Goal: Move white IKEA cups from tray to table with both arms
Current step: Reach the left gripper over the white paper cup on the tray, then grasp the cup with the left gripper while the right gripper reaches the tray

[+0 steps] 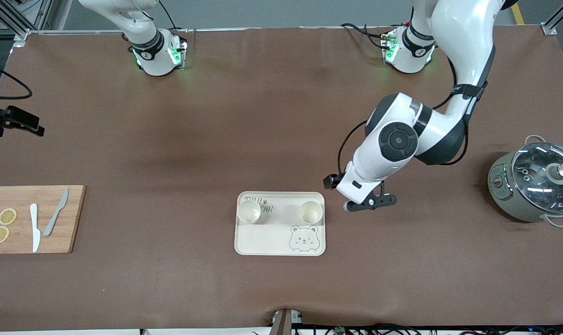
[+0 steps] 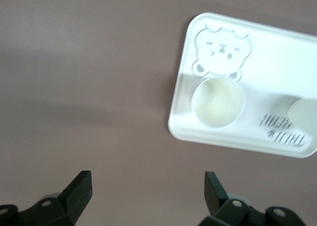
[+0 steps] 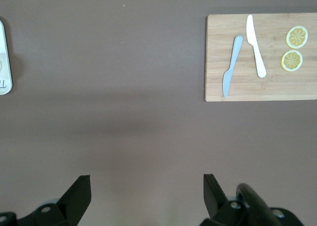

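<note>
Two white IKEA cups stand upright on a cream bear tray near the table's middle. One cup is at the tray's corner toward the right arm's end, the other cup toward the left arm's end. My left gripper hangs open over bare table beside the tray, holding nothing. In the left wrist view, the nearer cup, the second cup and the tray lie ahead of the open left gripper. My right gripper is open and empty over bare table, at the left edge of the front view.
A wooden cutting board with a grey knife, a white knife and two lemon slices lies at the right arm's end. A grey-green pot with glass lid stands at the left arm's end.
</note>
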Tool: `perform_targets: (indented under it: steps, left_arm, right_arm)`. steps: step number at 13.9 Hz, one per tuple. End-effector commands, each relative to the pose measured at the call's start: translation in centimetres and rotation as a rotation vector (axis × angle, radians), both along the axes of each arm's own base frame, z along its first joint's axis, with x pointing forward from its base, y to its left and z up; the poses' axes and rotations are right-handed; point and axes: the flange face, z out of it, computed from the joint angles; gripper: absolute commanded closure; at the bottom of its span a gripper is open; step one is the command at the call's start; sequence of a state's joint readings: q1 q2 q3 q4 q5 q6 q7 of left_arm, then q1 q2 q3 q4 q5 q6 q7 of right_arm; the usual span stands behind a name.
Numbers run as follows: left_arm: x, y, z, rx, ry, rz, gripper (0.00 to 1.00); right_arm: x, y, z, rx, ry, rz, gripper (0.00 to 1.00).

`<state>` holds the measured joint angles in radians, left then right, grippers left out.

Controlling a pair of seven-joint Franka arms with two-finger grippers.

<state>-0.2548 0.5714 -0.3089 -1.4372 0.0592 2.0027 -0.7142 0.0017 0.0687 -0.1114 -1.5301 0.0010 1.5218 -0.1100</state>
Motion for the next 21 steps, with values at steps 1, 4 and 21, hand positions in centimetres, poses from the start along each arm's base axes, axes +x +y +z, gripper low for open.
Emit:
perform_targets:
  steps: [1,4,21]
  left_arm:
    - [1.2,-0.9,-1.9,-0.004,-0.041,0.026,0.00]
    - [1.6,-2.2,-5.1,-0.004,-0.083,0.042,0.00]
    - [1.5,-4.4,-14.1,-0.047,-0.113,0.084,1.00]
  right_arm:
    - [0.6,0.2,-0.3,0.012,0.003,0.009,0.00]
    - [0.8,0.2,-0.6,0.031,-0.001,0.005,0.00]
    - [6.4,0.6,-10.2,0.051,0.028,0.039,0.00]
